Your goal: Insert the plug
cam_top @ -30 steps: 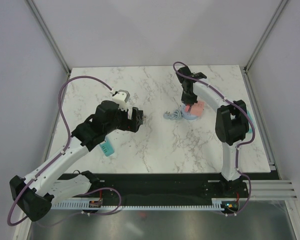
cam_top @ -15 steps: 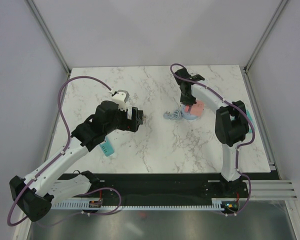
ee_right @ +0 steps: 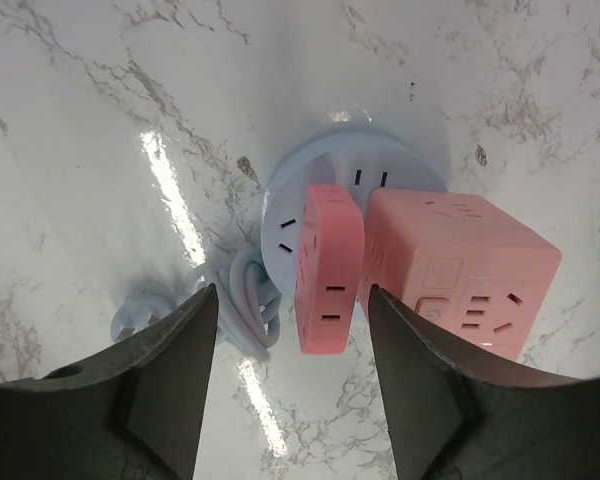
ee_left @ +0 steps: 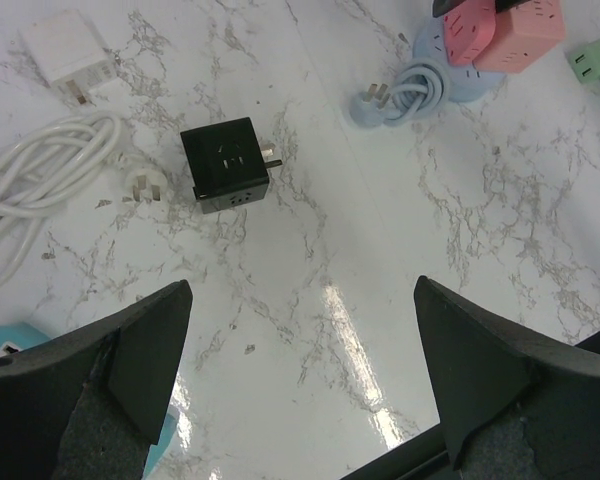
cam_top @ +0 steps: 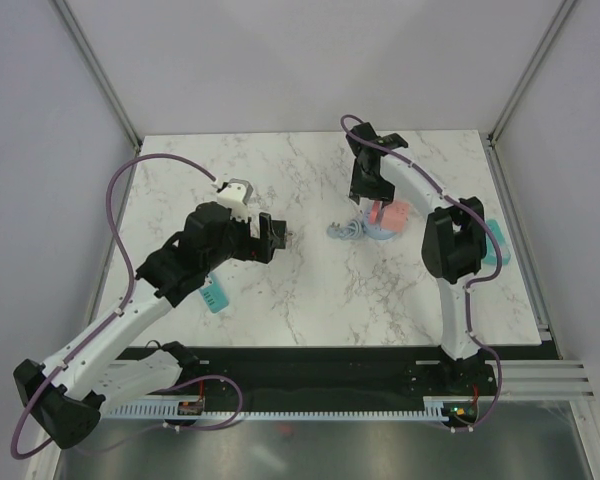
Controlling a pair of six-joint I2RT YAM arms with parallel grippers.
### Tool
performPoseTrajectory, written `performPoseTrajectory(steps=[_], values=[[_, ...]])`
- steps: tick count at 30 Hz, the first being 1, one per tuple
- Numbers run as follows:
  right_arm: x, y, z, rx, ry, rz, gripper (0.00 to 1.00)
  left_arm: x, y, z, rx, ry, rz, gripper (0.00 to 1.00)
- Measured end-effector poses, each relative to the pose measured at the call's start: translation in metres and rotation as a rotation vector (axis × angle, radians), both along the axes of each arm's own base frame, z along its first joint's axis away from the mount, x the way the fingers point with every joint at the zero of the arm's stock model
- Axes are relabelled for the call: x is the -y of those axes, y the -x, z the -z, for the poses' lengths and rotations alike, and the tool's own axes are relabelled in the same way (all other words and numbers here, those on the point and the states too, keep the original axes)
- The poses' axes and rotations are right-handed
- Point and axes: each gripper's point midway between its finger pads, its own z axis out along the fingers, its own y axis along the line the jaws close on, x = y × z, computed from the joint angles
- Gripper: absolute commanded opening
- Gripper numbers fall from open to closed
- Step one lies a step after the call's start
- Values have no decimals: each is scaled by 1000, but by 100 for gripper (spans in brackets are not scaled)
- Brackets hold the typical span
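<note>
Two arms reach out from the near edge. The left arm bends forward, and the left gripper point(ee_left: 300, 300) hovers wide open and empty over bare marble. A black cube point(ee_left: 225, 163) lies ahead of it, with a white cable point(ee_left: 40, 170) beside that. The right arm stretches farther, wrist pointing down. The right gripper point(ee_right: 292, 289) has its fingers parted, with the pink plug point(ee_right: 328, 265) below and between them. The plug stands seated in a round blue socket point(ee_right: 355, 165), touching a pink cube point(ee_right: 460, 270). Everything sits on a white marble table point(cam_top: 310, 290) with plain pale walls behind.
</note>
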Motion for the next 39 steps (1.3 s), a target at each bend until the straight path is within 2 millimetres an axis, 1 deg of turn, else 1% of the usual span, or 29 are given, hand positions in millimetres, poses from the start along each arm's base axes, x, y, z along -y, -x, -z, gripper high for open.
performPoseTrajectory(steps=[5, 9, 12, 13, 15, 17, 18, 21, 24, 25, 27, 29, 31, 34, 38, 39], values=[[-5, -4, -24, 32, -30, -11, 69, -4, -1, -2, 6, -7, -19, 100], [-7, 5, -43, 45, -60, -30, 69, -7, 0, -8, -1, -3, -41, 100], [-3, 21, -65, 83, -82, -47, 71, -5, 1, -18, -9, 33, -57, 99], [3, 31, -72, 91, -85, -46, 71, -4, 1, -21, -14, 50, -58, 98], [17, 53, -79, 97, -95, -41, 71, 0, 2, -24, -29, 81, -62, 98], [45, 73, -81, 97, -109, 6, 72, 3, 3, -23, -50, 102, -59, 98], [66, 82, -80, 93, -107, 53, 72, 5, 4, -21, -63, 107, -57, 98], [135, 94, -71, 107, -106, 241, 73, 10, 4, -12, -101, 101, -44, 98], [191, 109, -57, 103, -93, 415, 74, 12, 2, -3, -131, 79, -45, 98], [204, 114, -50, 95, -90, 459, 75, 13, 1, -1, -138, 73, -45, 98], [216, 120, -41, 80, -88, 514, 75, 15, -1, 1, -146, 68, -45, 97], [220, 120, -33, 72, -94, 544, 75, 17, -2, 3, -156, 66, -38, 97], [219, 111, -26, 77, -111, 562, 74, 21, -3, 5, -166, 68, -28, 96], [216, 94, -9, 62, -141, 567, 74, 26, -2, 10, -189, 70, -1, 95], [216, 68, 11, 28, -155, 513, 74, 35, 4, 15, -211, 74, 64, 94], [216, 63, 13, 30, -154, 491, 74, 37, 5, 15, -211, 73, 80, 94]])
